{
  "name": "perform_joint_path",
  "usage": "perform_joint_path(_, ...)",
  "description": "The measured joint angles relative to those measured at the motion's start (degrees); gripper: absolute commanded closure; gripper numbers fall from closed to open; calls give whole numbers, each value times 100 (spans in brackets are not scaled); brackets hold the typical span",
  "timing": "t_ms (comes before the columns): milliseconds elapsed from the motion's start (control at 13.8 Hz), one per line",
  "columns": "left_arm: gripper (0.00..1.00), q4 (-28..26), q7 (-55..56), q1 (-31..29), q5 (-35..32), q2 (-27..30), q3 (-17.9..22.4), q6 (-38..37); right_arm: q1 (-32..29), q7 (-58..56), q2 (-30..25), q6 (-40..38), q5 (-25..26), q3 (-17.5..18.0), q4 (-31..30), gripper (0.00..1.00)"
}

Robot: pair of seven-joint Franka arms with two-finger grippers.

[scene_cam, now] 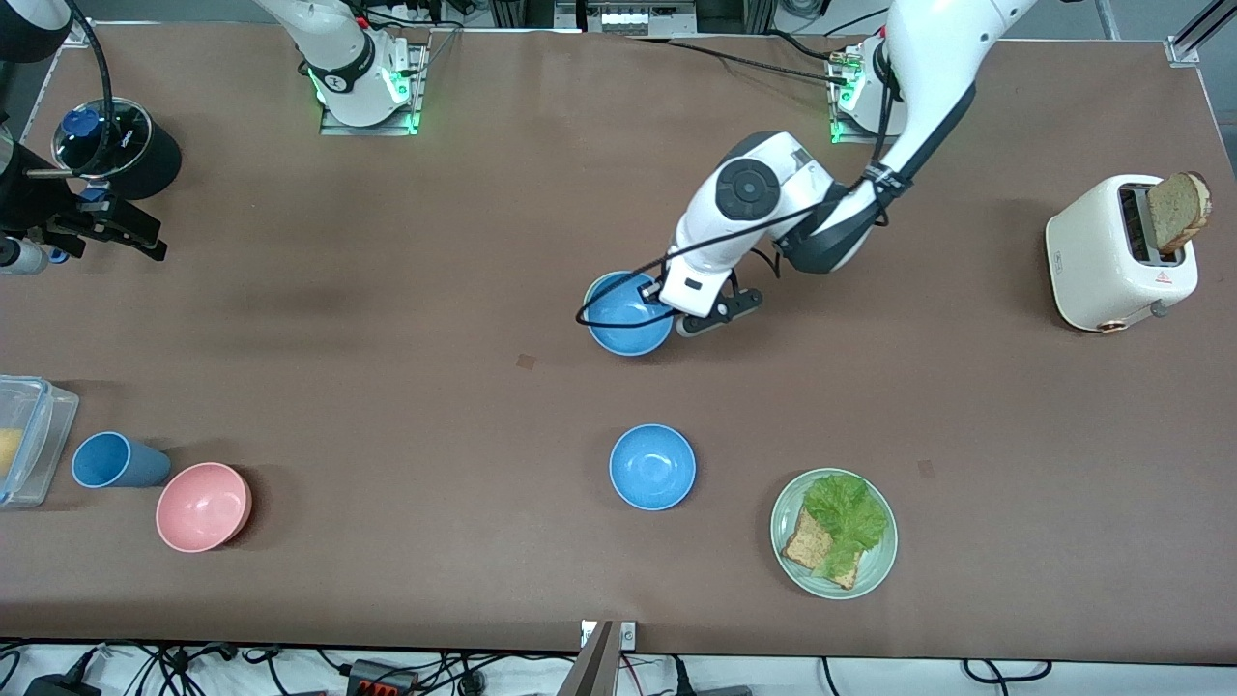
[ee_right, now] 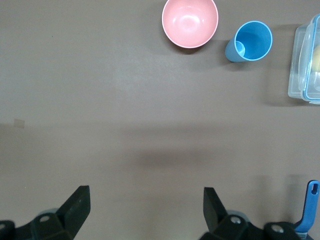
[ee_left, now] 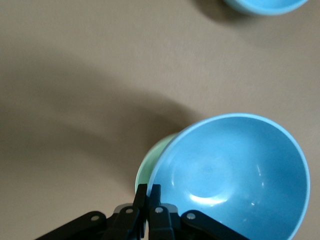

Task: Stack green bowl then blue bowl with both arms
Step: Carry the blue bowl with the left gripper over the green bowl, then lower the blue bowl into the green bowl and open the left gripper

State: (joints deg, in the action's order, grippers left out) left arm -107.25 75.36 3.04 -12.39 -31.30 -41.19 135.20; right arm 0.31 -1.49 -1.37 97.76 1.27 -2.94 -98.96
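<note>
My left gripper (scene_cam: 669,302) (ee_left: 149,192) is shut on the rim of a blue bowl (scene_cam: 626,314) (ee_left: 235,175) near the middle of the table. Under that bowl sits the green bowl (ee_left: 152,157). Only a sliver of its pale rim shows in the left wrist view, and it is hidden in the front view. A second blue bowl (scene_cam: 652,467) (ee_left: 265,5) stands alone, nearer to the front camera. My right gripper (scene_cam: 111,227) (ee_right: 145,200) is open and empty, held up over the table at the right arm's end.
A pale-green plate (scene_cam: 875,570) with bread and lettuce lies beside the second blue bowl. A white toaster (scene_cam: 1111,256) with bread stands at the left arm's end. A pink bowl (scene_cam: 203,506) (ee_right: 190,22), a blue cup (scene_cam: 114,460) (ee_right: 252,41), a clear box (scene_cam: 29,440) and a black pot (scene_cam: 126,145) are at the right arm's end.
</note>
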Motion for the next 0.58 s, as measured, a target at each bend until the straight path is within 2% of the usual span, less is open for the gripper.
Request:
perform_joint_path(290, 100, -145, 270, 165, -358, 4, 2, 6, -1, 0, 5, 0, 0, 2, 0, 0)
perform_joint_path(580, 98, -241, 270, 167, -373, -1, 5, 6, -9, 0, 14, 0, 0, 2, 0, 0)
